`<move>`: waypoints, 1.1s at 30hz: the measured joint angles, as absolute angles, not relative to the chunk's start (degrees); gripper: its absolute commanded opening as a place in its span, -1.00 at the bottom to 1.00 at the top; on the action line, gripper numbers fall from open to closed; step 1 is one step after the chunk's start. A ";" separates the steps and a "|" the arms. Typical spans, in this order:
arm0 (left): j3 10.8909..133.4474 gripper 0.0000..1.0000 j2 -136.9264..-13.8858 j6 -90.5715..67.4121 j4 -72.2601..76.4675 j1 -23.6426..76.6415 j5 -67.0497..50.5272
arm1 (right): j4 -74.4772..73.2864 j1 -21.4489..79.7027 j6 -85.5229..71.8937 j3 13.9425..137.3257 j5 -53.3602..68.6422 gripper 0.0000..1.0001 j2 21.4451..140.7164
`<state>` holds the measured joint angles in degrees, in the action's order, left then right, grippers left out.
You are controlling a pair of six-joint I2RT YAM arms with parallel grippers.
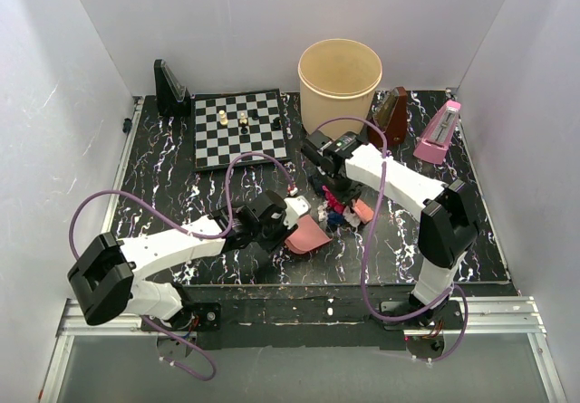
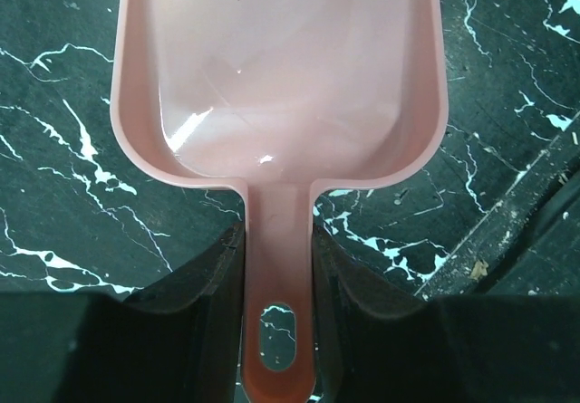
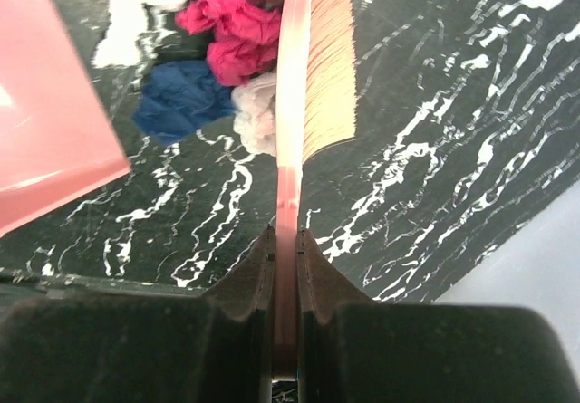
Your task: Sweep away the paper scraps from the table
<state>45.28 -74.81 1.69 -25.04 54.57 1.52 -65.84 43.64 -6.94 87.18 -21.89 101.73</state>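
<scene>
My left gripper (image 1: 283, 225) is shut on the handle of a pink dustpan (image 1: 306, 236), which rests on the black veined table (image 1: 172, 172); its pan (image 2: 281, 68) is empty in the left wrist view. My right gripper (image 1: 340, 188) is shut on the handle of a pink brush (image 3: 313, 68), whose bristles touch the paper scraps. The scraps (image 1: 333, 210) lie bunched between brush and dustpan. In the right wrist view they are magenta (image 3: 237, 27), dark blue (image 3: 181, 100) and white (image 3: 256, 118) lumps left of the brush.
A chessboard (image 1: 241, 129) with a few pieces lies at the back left, a black stand (image 1: 170, 89) beside it. A tan bucket (image 1: 340, 81) stands at the back centre. A brown metronome (image 1: 392, 115) and a pink one (image 1: 439, 132) stand back right.
</scene>
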 measured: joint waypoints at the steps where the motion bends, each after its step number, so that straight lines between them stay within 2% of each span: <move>1: 45.28 -1.00 -75.13 1.78 -24.75 54.57 1.76 | -65.80 43.97 -6.57 87.42 -21.17 -0.97 101.73; 13: 45.25 -1.00 -76.09 3.01 -21.74 54.59 4.89 | -62.08 47.03 -2.70 89.84 -3.07 -0.97 98.91; 17: 45.25 -1.00 -76.93 3.01 -21.80 54.57 5.21 | -61.06 47.00 -2.70 89.91 -0.75 -0.97 96.27; 25: 45.12 -1.00 -76.95 2.81 -19.62 54.59 5.82 | -61.43 44.66 -3.66 89.89 -5.02 -0.97 92.14; 33: 45.17 -1.00 -77.60 -0.43 -21.12 54.61 7.46 | -62.13 38.79 -3.90 90.85 -19.94 -0.97 94.30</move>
<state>45.17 -77.60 -0.43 -21.12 54.61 7.46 -62.13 38.79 -3.90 90.85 -19.94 94.30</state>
